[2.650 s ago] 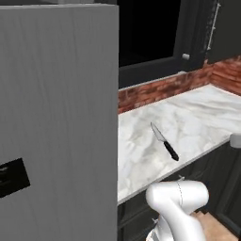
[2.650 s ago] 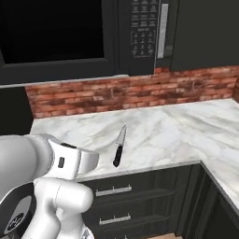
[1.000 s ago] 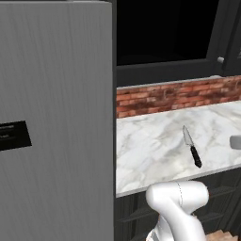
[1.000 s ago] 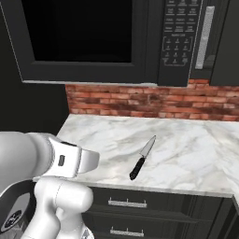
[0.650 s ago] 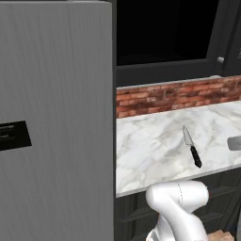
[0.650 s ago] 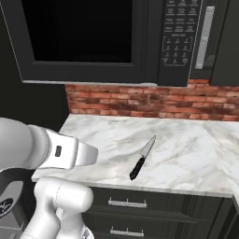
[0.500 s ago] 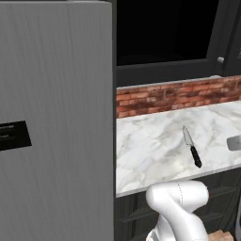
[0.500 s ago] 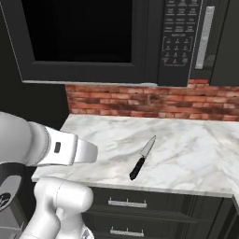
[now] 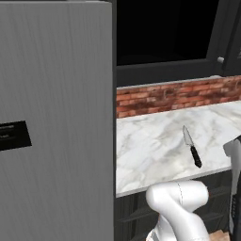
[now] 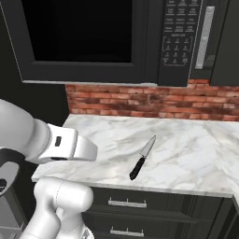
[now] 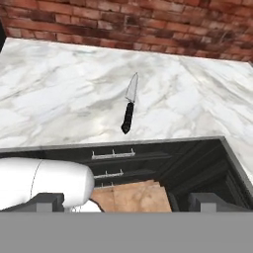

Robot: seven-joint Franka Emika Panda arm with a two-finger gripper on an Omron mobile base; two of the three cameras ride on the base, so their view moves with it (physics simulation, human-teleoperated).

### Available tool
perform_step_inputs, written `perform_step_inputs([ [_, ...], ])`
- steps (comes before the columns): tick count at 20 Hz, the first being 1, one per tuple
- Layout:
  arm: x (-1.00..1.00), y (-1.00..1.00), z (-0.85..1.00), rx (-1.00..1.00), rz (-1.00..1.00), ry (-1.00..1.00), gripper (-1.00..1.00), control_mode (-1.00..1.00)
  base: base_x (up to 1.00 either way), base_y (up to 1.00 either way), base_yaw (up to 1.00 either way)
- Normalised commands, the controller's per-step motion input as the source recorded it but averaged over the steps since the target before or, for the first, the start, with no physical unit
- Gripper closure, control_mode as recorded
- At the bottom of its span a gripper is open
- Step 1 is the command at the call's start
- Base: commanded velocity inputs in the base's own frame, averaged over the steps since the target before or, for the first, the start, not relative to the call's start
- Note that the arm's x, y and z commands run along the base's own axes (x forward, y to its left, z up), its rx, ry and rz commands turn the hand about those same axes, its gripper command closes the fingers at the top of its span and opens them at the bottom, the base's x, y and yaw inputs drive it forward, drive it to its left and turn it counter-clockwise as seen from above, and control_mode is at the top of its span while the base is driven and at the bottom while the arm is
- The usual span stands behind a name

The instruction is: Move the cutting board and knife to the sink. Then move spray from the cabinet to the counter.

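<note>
I see the small knife with silver blade and black handle [image 11: 129,105] lying flat on the white marble counter [image 11: 59,104], near its front edge. My gripper [image 11: 126,201] jaws stand wide apart, holding nothing. I judge it light, stiff, thin; the handle is safest to pinch.

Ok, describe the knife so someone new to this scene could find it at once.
Start at the white marble counter below the black microwave and the red brick wall. The knife lies flat near the counter's front edge, with a silver pointed blade and a black handle.
</note>
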Motion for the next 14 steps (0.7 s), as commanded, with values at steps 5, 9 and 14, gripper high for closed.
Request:
perform_step_inputs([
  [5,0.00,0.00,-0.27,0.00,0.00,-0.09,-1.00,-1.00,0.00,0.00,0.00],
  [9,0.00,0.00,-0.31,0.00,0.00,-0.06,-1.00,-1.00,0.00,0.00,0.00],
  [14,0.11,0.00,-0.15,0.00,0.00,0.00,-1.00,-1.00,0.00,0.00,0.00],
])
